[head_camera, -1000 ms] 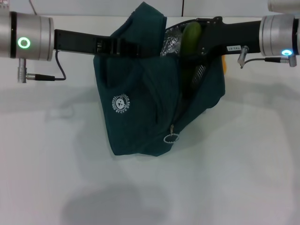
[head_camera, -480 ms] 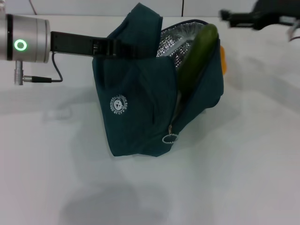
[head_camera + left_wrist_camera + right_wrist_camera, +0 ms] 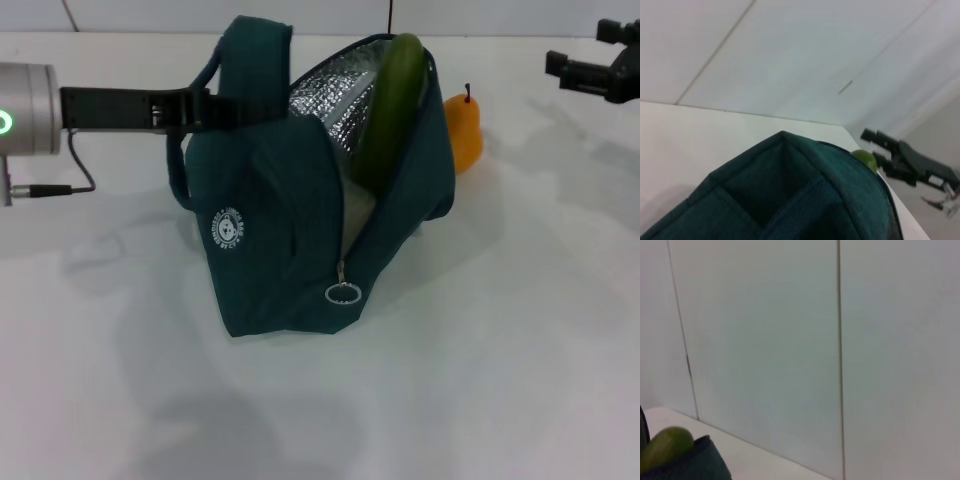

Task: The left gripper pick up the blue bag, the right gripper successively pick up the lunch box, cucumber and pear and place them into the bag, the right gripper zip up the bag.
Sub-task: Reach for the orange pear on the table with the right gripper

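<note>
Pear (image 3: 463,138) next: it sits on the table (image 3: 520,330) just right of the blue bag (image 3: 300,230) your left gripper (image 3: 195,108) pinches by its handle, cucumber (image 3: 388,105) poking out, so swing the spread right gripper (image 3: 590,62) down beside its stem

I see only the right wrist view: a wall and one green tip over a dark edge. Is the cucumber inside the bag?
Observer: Partly. The cucumber leans in the open bag, its top sticking out.
Operator: Where is the pear?
Observer: The pear stands on the table to the right of the bag, outside it.
Operator: Who holds the bag?
Observer: The left gripper has it by a handle. The right gripper is off to the right, holding nothing.
</note>
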Robot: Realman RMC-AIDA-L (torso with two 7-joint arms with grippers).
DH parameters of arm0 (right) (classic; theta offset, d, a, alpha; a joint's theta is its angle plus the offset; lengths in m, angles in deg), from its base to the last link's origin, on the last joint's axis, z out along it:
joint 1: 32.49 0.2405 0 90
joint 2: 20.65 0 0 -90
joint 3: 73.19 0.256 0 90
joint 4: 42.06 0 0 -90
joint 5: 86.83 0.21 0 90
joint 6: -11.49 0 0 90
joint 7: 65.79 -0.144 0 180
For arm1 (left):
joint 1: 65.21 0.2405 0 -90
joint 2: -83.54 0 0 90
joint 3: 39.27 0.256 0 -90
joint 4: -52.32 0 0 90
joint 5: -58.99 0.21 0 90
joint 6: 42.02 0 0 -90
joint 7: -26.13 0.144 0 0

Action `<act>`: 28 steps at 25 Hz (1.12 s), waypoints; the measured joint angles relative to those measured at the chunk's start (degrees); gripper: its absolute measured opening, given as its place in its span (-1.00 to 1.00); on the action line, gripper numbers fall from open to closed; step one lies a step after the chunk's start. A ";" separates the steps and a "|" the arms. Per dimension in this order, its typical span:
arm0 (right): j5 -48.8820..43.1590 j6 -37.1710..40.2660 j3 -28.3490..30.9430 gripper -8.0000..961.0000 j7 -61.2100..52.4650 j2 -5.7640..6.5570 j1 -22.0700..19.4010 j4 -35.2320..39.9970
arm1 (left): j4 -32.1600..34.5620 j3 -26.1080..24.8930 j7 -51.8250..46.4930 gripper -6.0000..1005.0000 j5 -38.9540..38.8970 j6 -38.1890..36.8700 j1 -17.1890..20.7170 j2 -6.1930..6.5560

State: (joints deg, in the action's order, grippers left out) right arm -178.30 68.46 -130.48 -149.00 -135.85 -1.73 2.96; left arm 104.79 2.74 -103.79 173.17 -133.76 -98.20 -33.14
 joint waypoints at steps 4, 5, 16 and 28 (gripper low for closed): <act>6.88 2.66 -0.43 0.84 6.26 -0.19 0.34 -5.85 | -0.05 -0.70 0.36 -0.90 0.00 0.22 1.43 -0.06; 8.49 3.73 -0.52 0.84 8.33 -0.26 0.55 -7.19 | -0.05 -1.13 0.40 -0.90 -0.02 0.42 1.87 -0.02; 13.64 4.75 -0.17 0.84 21.19 -0.60 6.49 -19.31 | -2.42 -4.14 1.17 -0.90 -0.07 1.83 2.69 -0.09; 18.37 -0.05 -0.56 0.80 30.89 -0.91 12.76 -29.66 | -3.08 -4.22 1.03 -0.90 -0.46 2.76 2.07 -0.16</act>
State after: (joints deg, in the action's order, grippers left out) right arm -159.92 68.41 -131.04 -118.11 -136.76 11.03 -26.70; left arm 101.72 -1.48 -102.76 172.71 -130.99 -96.14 -33.30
